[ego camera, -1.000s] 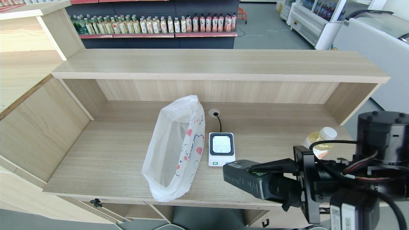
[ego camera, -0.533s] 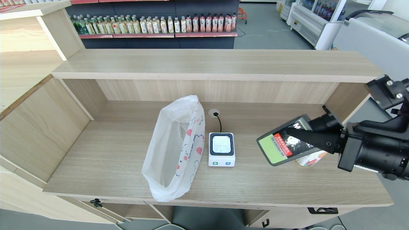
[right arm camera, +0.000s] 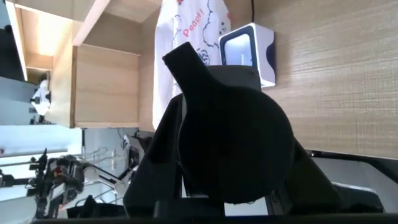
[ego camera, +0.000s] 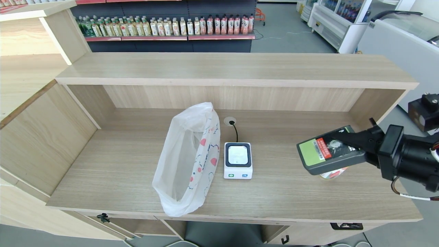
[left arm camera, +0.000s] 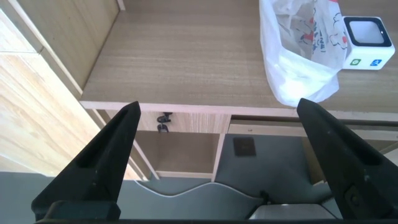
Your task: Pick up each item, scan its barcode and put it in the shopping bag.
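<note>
Pincer status, right arm: my right pincer [ego camera: 343, 145] is clamping a dark flat box [ego camera: 313, 154] with a green and red label. One finger is pressing across the box's upper face. I am holding the box in the air above the right part of the counter, label side up and tilted, well apart from the scanner.

Pincer status, left arm: my left pincer [left arm camera: 217, 115] is standing with its fingers wide apart and nothing between them. It is hanging in front of the counter's near edge, on the bag's side.

1. Wooden checkout counter [ego camera: 120, 178]: it is carrying every item listed below.
2. White plastic shopping bag [ego camera: 187, 161], printed with red hearts: it is standing near the middle of the counter, with its mouth gaping upward.
3. White barcode scanner [ego camera: 237, 160]: it is sitting just beside the bag, on its right, with its dark window facing up.
4. Labelled container [ego camera: 331, 173]: it is standing on the counter under the held box. The box is hiding most of it, so I cannot tell its type.
5. Black cable [ego camera: 235, 132]: it is running from the scanner's back to a round grommet [ego camera: 229, 120] in the counter.
</note>
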